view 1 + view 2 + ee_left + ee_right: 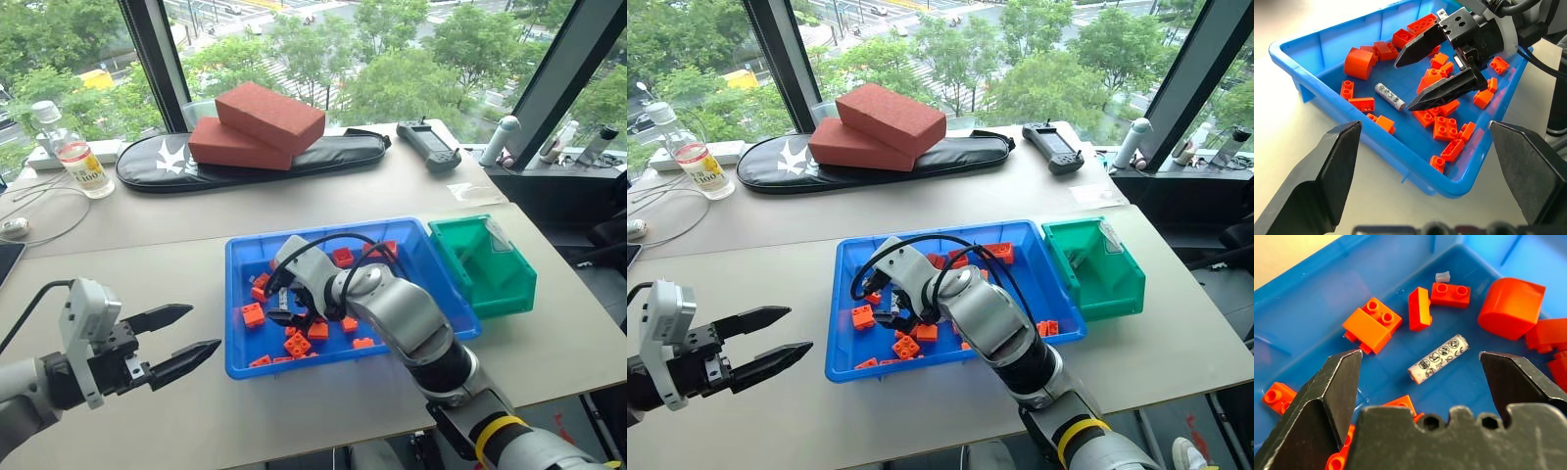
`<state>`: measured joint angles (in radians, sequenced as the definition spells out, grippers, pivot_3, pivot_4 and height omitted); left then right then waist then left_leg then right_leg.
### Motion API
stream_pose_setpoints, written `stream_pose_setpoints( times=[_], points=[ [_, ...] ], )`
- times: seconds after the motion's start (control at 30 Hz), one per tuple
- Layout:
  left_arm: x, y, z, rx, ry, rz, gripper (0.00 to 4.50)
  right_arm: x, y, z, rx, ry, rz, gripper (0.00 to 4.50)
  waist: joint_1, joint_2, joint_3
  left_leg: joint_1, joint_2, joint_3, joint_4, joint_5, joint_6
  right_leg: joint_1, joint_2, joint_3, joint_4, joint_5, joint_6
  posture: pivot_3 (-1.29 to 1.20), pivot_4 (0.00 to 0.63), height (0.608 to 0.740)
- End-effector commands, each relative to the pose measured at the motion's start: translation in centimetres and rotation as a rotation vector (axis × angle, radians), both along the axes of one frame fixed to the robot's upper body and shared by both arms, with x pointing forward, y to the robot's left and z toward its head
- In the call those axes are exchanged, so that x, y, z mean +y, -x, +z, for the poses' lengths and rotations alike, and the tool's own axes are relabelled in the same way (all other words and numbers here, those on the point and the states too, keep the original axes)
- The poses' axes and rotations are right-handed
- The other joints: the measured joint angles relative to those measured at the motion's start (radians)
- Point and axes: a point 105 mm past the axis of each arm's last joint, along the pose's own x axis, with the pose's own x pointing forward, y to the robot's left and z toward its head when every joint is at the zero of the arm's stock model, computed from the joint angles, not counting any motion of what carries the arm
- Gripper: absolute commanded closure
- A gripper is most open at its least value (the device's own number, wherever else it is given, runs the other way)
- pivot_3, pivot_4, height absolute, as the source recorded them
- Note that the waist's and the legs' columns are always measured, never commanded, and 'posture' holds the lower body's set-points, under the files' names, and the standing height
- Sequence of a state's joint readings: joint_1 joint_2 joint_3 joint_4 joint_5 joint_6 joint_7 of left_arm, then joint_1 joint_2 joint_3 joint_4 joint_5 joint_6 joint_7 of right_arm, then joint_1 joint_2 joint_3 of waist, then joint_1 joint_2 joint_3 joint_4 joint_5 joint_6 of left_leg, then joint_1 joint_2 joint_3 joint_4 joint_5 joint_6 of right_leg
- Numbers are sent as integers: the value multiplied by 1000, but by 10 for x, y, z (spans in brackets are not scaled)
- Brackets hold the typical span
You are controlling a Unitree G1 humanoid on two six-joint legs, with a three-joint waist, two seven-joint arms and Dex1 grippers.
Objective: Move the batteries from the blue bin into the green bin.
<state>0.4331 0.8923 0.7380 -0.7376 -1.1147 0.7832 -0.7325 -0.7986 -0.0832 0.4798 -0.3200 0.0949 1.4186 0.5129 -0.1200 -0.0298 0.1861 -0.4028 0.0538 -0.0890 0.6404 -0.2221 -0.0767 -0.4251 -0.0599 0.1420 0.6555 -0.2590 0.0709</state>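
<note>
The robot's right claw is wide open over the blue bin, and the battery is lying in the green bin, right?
Not quite. The battery lies in the blue bin, among the orange bricks, as the right wrist view shows. The rest holds: the right gripper is wide open over that bin.

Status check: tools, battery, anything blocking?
Right tool open, poised over battery in blue bin. Left tool open, empty, outside bin. Orange bricks around battery, none touching.
</note>
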Motion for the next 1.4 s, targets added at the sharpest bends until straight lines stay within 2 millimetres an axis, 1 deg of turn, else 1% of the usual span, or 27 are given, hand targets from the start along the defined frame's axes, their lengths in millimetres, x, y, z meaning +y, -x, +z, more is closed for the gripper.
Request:
stream_pose_setpoints(
  times=[0.03, 0.2, 0.3, 0.43, 0.47, 0.57, 0.6, 0.77, 0.8, 0.83, 0.87, 1.0, 1.1, 1.13, 1.23, 1.3, 1.33, 1.4],
  points=[
    [-3, 5, 9, -28, -13, -19, 0, 7, -4, 2, 13, -49, -18, 26, -1, 0, 0, 0, 0, 0, 0, 0, 0, 0, 0, 0, 0, 0, 0, 0, 150, 740],
    [-4, 7, 10, -27, -15, -14, 0, 16, -10, -4, 53, -79, -51, 26, 0, 0, 0, 0, 0, 0, 0, 0, 0, 0, 0, 0, 0, 0, 0, 0, 150, 740],
    [-3, 7, 11, -31, -17, -8, 0, 18, -17, -8, 45, -72, -79, 26, -1, 0, 0, 0, 0, 0, 0, 0, 0, 0, 0, 0, 0, 0, 0, 0, 150, 740],
    [-3, 8, 12, -36, -18, 0, 0, 19, -22, -10, 34, -66, -89, 26, 0, 0, 0, 0, 0, 0, 0, 0, 0, 0, 0, 0, 0, 0, 0, 0, 150, 740],
    [-3, 8, 12, -37, -18, 2, 0, 19, -23, -11, 30, -63, -88, 529, -1, 0, 0, 0, 0, 0, 0, 0, 0, 0, 0, 0, 0, 0, 0, 0, 150, 740],
    [-3, 8, 12, -40, -16, 6, 0, 19, -25, -12, 4, -40, -78, 1276, -1, 0, 0, 0, 0, 0, 0, 0, 0, 0, 0, 0, 0, 0, 0, 0, 150, 740],
    [-3, 7, 12, -41, -16, 8, 0, 19, -25, -13, -4, -31, -73, 1677, -1, 0, 0, 0, 0, 0, 0, 0, 0, 0, 0, 0, 0, 0, 0, 0, 150, 740],
    [-3, 7, 12, -42, -15, 12, 0, 18, -25, -15, -12, -17, -63, 3151, -1, 0, 0, 0, 0, 0, 0, 0, 0, 0, 0, 0, 0, 0, 0, 0, 150, 740],
    [-3, 7, 12, -43, -15, 13, 0, 18, -25, -16, -14, -14, -62, 3503, -1, 0, 0, 0, 0, 0, 0, 0, 0, 0, 0, 0, 0, 0, 0, 0, 150, 740],
    [-3, 7, 12, -43, -15, 14, 0, 17, -25, -16, -15, -12, -61, 3739, -1, 0, 0, 0, 0, 0, 0, 0, 0, 0, 0, 0, -1, 0, 0, 0, 150, 740],
    [-3, 7, 12, -43, -15, 15, 0, 17, -25, -17, -16, -10, -60, 4163, -1, 0, 0, 0, 0, 0, 0, 0, 0, 0, 0, 0, -1, 0, 0, 0, 150, 740],
    [-3, 6, 12, -43, -15, 15, 0, 17, -24, -17, -22, -4, -50, 4199, -1, 0, 0, 0, 0, 0, 0, 0, 0, 0, 0, 0, 0, 0, 0, 0, 150, 740],
    [-3, 6, 12, -43, -14, 16, 0, 17, -26, -14, -39, -6, -45, 4199, -1, 0, 0, 0, 0, 0, 0, 0, 0, 1, 0, 0, 0, 0, 0, 0, 150, 740],
    [-3, 6, 12, -43, -14, 15, 0, 16, -27, -11, -49, -11, -44, 4199, -1, 0, 0, 0, 0, 0, 0, 0, 0, 1, 0, 0, -1, 0, 0, 0, 150, 740],
    [-3, 5, 12, -44, -12, 14, 0, 9, -33, 17, -120, -73, -34, 4199, 0, 0, 0, 0, 0, 0, 0, 0, 0, 0, 0, 0, -1, 0, 0, 0, 150, 740],
    [-3, 4, 12, -47, -7, 11, 0, -8, -33, 52, -184, -159, 0, 4199, 2, 0, 0, -1, 0, 0, 0, 0, 0, 0, 0, 0, -1, 0, 0, 0, 150, 740],
    [-3, 3, 13, -48, -5, 10, 0, -17, -32, 65, -199, -195, 12, 4199, 6, 0, 1, -1, 0, 0, 0, 0, 0, 0, 0, 0, -1, 0, 0, 0, 150, 740],
    [-3, 1, 13, -53, -1, 5, 0, -44, -31, 94, -207, -294, 20, 4199, 10, 0, 1, -2, 0, 0, 0, 0, 0, 0, 0, 0, -2, 0, 0, 0, 150, 740]
  ],
)
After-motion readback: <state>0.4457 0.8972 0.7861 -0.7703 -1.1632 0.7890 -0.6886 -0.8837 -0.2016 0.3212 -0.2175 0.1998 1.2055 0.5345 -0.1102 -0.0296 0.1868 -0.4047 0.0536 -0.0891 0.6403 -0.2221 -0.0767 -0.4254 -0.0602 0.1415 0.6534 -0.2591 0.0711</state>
